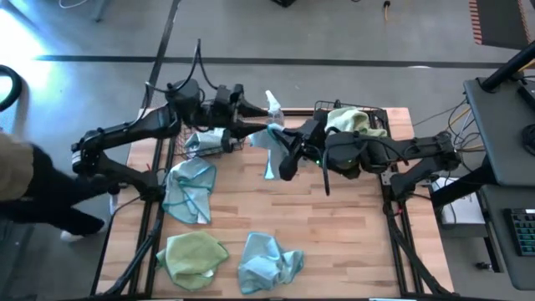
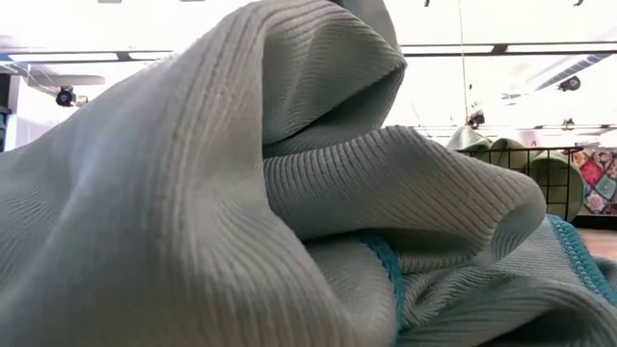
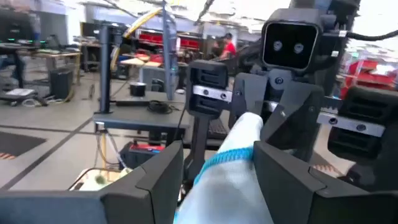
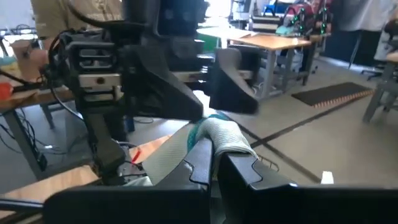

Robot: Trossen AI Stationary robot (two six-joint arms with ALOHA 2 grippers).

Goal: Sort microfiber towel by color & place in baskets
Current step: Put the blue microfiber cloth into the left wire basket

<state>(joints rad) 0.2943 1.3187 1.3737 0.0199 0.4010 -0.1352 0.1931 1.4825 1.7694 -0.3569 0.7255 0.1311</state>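
Looking straight down in the high view, both arms meet over the upper middle of the wooden table. The right gripper is clenched on a light blue towel that hangs from it, while the left gripper reaches in with its fingers spread around the top of the same cloth. One basket sits at the upper right with a yellow-green towel in it; the other basket lies under the left arm at upper centre-left. Three cloths wait on the table: a blue one at left, a yellow-green one at lower left, another blue one at lower centre.

The low view is almost filled by blue ribbed cloth; a basket's mesh shows at the right edge.

From the left wrist view, the blue cloth rises between the spread fingers, not yet pinched.

From the right wrist view, the shut fingers pinch the towel's edge, the left gripper just beyond.

This looks like a handover. To do it well, the left fingers should close firmly on the cloth before the right lets go, then carry it to the left basket, clear of the rim.
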